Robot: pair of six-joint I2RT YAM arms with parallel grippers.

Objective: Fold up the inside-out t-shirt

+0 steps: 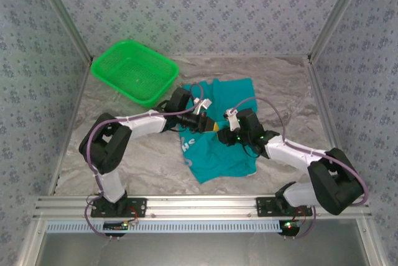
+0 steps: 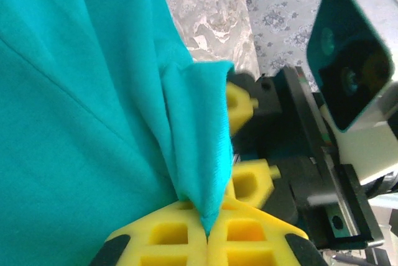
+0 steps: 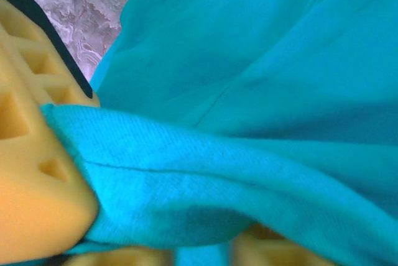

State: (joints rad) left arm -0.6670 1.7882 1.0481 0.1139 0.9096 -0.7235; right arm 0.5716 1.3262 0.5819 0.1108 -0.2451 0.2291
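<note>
Patterned walls, marbled tabletop

Grey marbled tbl, 2 items on it. Teal t-shirt lies rumpled right under L claw & R claw, about half of it nearer the bases than both. Green mesh basket sits beyond L claw, to its left, upright.

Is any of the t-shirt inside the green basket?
No, the t-shirt lies on the table, right of the basket and outside its rim.
</note>
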